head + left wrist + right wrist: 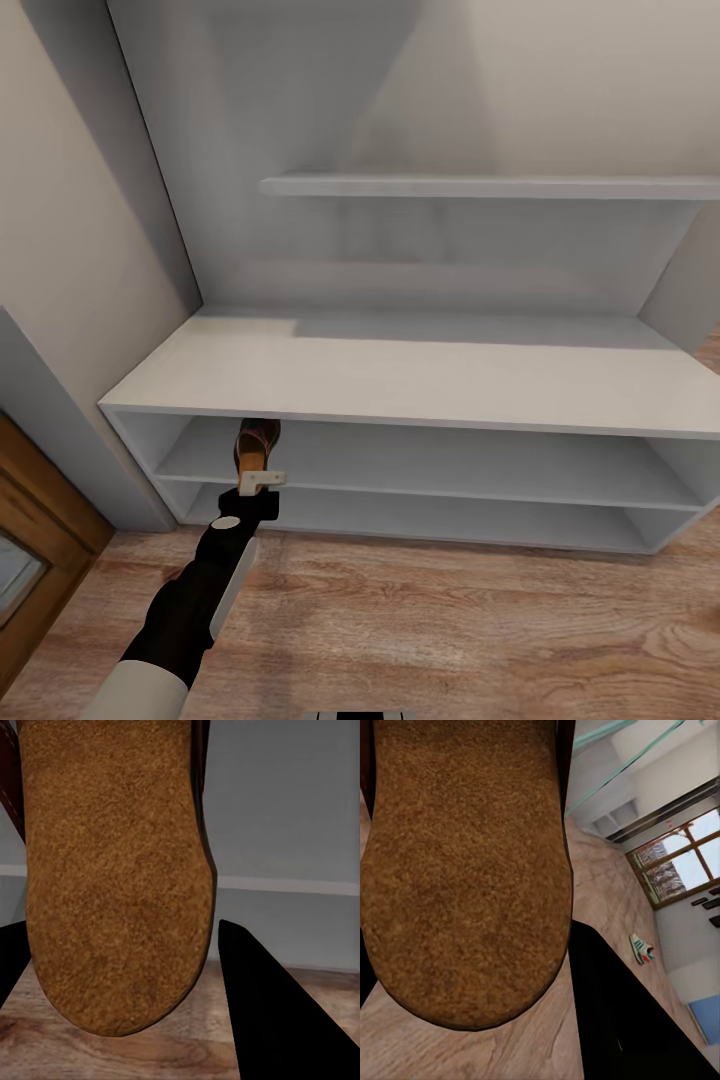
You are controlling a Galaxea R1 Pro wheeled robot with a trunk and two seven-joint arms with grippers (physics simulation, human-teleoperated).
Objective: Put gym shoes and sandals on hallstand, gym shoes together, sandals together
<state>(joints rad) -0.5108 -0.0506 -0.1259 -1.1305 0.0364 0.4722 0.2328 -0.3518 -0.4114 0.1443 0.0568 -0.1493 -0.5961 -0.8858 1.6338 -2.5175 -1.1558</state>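
A tan-soled brown sandal [257, 446], its toe hidden under the rack [400, 370] top at 12 o'clock, sits clamped in the left gripper [262, 481]. The right gripper [472, 1020] grasps a second sandal [465, 870], its top cropped; a blurry sneaker [642, 948] lies on the floor [607, 892].

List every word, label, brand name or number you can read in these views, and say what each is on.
No readable text.
The sandal in the left tool shows a plain tan sole.
The sandal in the right tool is likewise plain.
The gym shoe on the floor is too small to read.
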